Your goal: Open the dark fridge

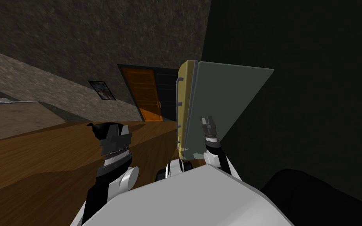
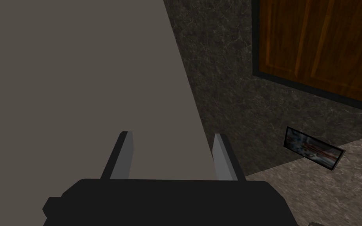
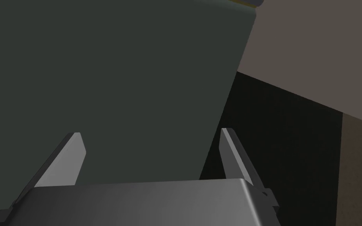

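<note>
Grey-green fridge side (image 1: 223,102) at R end effector (image 1: 207,119), spread, empty; orange door (image 1: 143,92) beyond.

Wooden floor (image 1: 39,164) beneath dark fridge (image 1: 223,98)

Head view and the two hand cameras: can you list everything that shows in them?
Fridge: one, dark grey-green, ahead.
Fridge door: one, yellowish outside, shut, ahead.
Room door: one, orange-brown wood, in the far wall.
Picture: one, dark frame, on the wall left of the room door.
Floor: brown wood.
Left gripper: one, light grey fingers, open, raised at the left.
Right gripper: one, light grey fingers, open, by the fridge side.
</note>
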